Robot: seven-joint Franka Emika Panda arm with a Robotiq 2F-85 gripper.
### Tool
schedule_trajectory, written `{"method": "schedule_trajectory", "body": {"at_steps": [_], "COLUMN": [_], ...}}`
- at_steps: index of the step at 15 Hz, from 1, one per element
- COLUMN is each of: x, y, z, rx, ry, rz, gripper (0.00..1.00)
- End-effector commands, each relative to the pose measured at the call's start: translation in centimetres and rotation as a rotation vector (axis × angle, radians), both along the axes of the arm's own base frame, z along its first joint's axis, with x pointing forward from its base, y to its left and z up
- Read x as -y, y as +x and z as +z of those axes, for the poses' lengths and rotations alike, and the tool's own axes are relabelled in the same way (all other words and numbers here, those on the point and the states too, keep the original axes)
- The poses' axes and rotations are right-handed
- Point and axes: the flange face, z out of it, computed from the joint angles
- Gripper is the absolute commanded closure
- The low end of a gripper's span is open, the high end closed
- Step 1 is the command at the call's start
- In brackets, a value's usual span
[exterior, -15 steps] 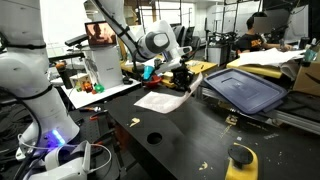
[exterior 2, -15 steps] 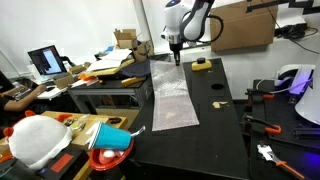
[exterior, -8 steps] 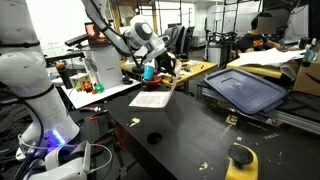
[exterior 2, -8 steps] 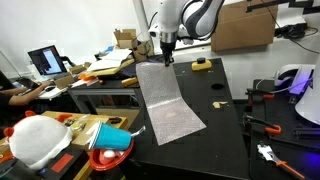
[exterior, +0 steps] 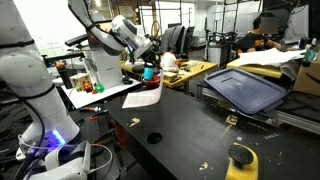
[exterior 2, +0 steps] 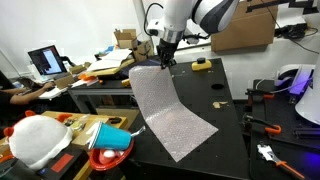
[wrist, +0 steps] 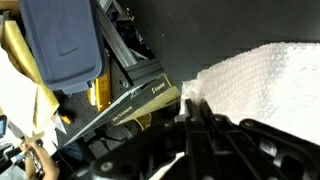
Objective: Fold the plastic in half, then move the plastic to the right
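A black bench has a dark blue-grey bin lid lying tilted at its edge and a yellow object near one corner. In an exterior view a yellow block with a black knob lies on the bench, with a cardboard box behind it. A laptop stands open on a side desk, and a red bowl sits near a white rounded object.

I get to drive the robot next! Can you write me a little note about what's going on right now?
Gripper: shut on one edge of the plastic.
Plastic: lifted by that edge and hanging at a slant; its lower end seems to rest on the black table.
Done: edge picked up.
Left: lay the held edge over the opposite end to finish the fold, let go, then move the plastic to the right.
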Motion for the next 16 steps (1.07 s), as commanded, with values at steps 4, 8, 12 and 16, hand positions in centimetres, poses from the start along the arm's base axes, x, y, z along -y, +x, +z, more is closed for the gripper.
{"method": "schedule_trajectory", "body": {"at_steps": [4, 8, 12, 16], "x": [-5.8, -7.7, -9.9, -12.2], "y": [-9.4, -14.8, -15.8, -17.9], "z": [1.3, -1.5, -5.7, -11.0], "rx": [0.053, -0.040, -0.167, -0.331], "ry": [0.030, 0.072, 0.117, 0.195], "rz": [0.239, 0.322, 0.373, 0.396], "gripper": [0.99, 0.99, 0.99, 0.99]}}
